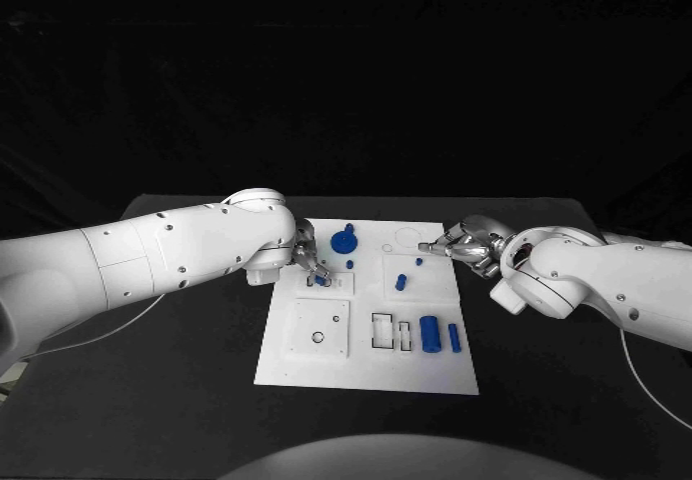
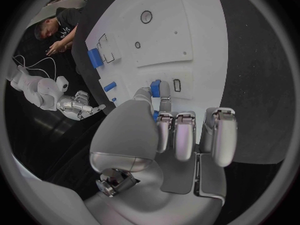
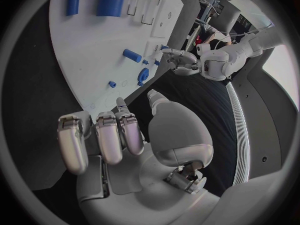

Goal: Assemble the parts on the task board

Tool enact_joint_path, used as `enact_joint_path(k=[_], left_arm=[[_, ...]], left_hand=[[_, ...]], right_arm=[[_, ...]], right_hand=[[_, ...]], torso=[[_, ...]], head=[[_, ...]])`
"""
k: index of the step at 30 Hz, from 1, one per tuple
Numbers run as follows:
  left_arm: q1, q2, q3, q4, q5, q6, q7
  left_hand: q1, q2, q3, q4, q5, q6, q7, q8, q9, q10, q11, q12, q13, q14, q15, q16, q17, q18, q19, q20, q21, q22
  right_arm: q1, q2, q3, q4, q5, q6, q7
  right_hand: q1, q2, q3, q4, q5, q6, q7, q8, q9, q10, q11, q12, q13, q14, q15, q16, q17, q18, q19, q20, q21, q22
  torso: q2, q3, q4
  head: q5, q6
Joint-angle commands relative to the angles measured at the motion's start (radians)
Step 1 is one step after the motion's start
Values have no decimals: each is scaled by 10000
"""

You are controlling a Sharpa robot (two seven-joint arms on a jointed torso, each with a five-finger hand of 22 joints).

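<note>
While the head view shows a fingertip from afar, the left wrist view shows the left robot hand [image 2: 178, 135] pinching a small blue part [image 2: 155, 88] over the task board [image 1: 368, 375]. The right robot hand [image 1: 469, 245] hovers empty, fingers apart, at the board's far right corner.

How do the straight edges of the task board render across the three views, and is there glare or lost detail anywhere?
Head view: the task board has straight edges, evenly lit, and the background is black. Left wrist view: fisheye bows the board's edge; the left hand shows soft highlights. Right wrist view: the board curves likewise, without blown-out glare.
</note>
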Motion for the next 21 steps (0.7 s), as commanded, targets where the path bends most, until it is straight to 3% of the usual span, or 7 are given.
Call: enact_joint_path(k=[1,21], left_arm=[[19,100,5,-55,-273,348,-297],[-103,295,-4,-269,-576,-98,-116]], left_hand=[[77,41,79,-12,20,76,-53,6,22,1040,-42,26,2634,1057,-31,26,2629,-75,1053,-47,24,2634],[135,118,200,1,-61,72,-45,-42,35,1040,-43,26,2634,1057,-21,26,2629,-75,1053,-56,24,2634]], right_arm=[[-19,21,-1,-10,-62,163,10],[-53,28,-1,-6,-48,178,42]], right_hand=[[1,93,-31,50,59,-47,62,36,9,1067,71,67,2627,1060,55,63,2632,-143,1066,74,46,2630],[9,101,-34,49,59,-52,70,39,12,1067,79,67,2627,1060,64,63,2632,-143,1066,81,46,2630]], torso=[[-2,-2,2],[-9,-3,-1]], head=[[18,-7],[11,-50]])
